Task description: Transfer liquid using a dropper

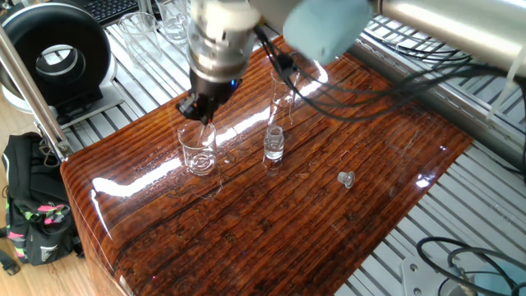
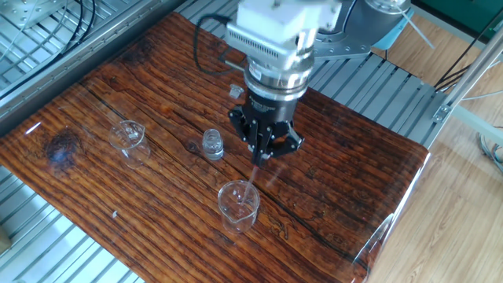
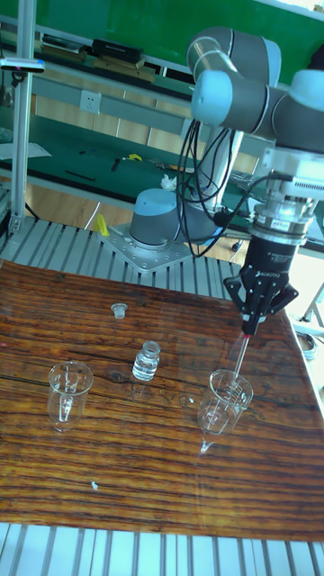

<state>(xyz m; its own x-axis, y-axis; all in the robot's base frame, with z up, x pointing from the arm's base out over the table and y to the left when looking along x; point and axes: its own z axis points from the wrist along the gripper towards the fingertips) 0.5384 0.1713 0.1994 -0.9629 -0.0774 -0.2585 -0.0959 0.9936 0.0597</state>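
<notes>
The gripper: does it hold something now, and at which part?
Yes. The gripper holds the dropper at its red bulb end; the tube hangs down into the beaker.

Liquid in the beaker point(image 3: 225, 402) is too faint to tell.

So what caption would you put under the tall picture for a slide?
A robot arm's gripper holds a thin dropper upright, its tip dipping into a small glass beaker on a wooden table.

Glossy dark wood-grain tabletop point(image 1: 271, 222) on a slatted aluminium bench point(image 2: 47, 236), pale wooden floor point(image 2: 464, 189) past its edge, black backpack point(image 1: 33, 214) on the floor by one corner, green wall point(image 3: 117, 22) above a cluttered workbench point(image 3: 99, 162) behind.
</notes>
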